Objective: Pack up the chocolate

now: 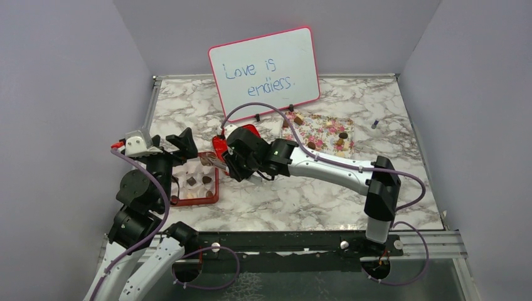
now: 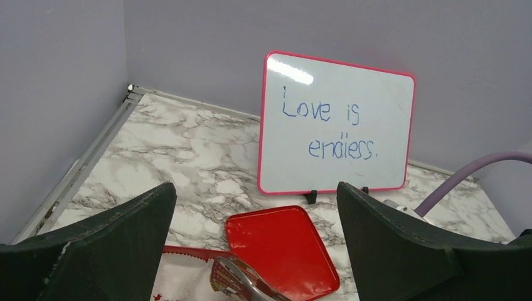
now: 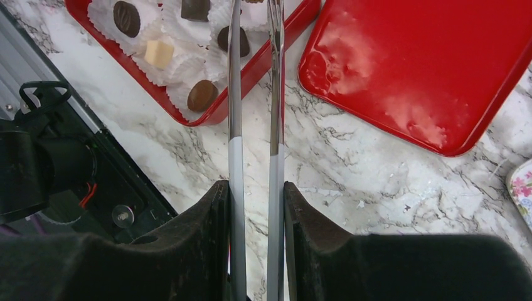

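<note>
Chocolate [image 3: 202,94] sits in two places: several pieces, dark, lighter brown and one cream, each nested in a white paper cup [image 3: 179,68] inside the red box [image 3: 213,116], and a few more loose on the flower-patterned tray [image 1: 323,128], well apart to the right. The cups keep each piece separate and seated, which suggests the box is where the rest must go. Over the box's far right corner run the metal tongs [image 3: 235,125], their two arms squeezed close together. The right gripper [image 3: 254,194] is clamped on their handle end, presumably because the pieces are far too small for its own fingers. The tips pass out of the right wrist view, so I cannot tell whether they carry a piece. The left gripper [image 2: 256,191] hangs just beside the box with its fingers spread wide and nothing between them, probably ready to steady the box or help with closing it. The red lid [image 3: 426,63] lies flat on the marble table [image 1: 301,194] just beyond the box, out of the way while filling goes on. A whiteboard [image 1: 266,69] stands at the back.
</note>
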`<state>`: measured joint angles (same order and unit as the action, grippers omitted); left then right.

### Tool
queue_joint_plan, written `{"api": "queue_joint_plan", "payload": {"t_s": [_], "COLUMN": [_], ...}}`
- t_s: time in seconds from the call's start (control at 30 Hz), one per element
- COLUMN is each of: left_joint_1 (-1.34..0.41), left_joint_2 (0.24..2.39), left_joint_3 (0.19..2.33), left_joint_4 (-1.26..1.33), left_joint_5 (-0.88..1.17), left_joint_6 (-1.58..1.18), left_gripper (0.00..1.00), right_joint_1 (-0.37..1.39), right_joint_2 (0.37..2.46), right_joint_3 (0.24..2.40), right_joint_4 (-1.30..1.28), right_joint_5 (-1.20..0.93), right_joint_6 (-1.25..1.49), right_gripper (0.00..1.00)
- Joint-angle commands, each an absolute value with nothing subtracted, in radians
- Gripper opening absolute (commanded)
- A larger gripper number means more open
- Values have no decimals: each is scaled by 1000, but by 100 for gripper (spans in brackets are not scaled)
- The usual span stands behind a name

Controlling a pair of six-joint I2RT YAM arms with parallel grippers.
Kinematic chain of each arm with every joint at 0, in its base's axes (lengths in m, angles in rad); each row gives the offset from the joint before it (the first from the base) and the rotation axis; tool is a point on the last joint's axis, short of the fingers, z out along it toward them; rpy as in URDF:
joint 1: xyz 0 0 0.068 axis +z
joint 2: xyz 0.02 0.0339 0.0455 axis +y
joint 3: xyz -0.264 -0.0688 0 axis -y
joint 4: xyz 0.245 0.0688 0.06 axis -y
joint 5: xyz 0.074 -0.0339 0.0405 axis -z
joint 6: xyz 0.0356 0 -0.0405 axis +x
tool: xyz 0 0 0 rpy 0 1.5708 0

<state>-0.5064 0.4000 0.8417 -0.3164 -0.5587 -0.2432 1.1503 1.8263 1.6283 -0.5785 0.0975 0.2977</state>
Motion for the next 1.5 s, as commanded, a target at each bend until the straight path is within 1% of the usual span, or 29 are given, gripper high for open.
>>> {"api": "queue_joint_plan", "payload": {"t_s": [0.0,0.43,0.67,1.3,1.47], "left_joint_1": [-511,-511,-511,-511,-511], "left_joint_2": [385,375,397,380,381], "left_joint_3": [868,878,894,867,856], "left_joint_4": [-316,-328,-329,-322,-324], "left_joint_5": [-576,-577,-570,-546,-545], "left_joint_6": [-254,-261,-257,-228,-219], "left_gripper": [99,99,99,99,99], "right_joint_1": [1168,1186,1192,1212,1213], "right_joint_2": [1881,1989,2009,1986,1940], "right_joint_3": [1700,1793,1846,1851,1836], "right_joint_4": [-564,-665,-702,-724,-724], "right_joint_5": [95,225,278,296,291], "right_joint_6": [271,228,213,227,228], "right_gripper": [29,33,37,40,40]}}
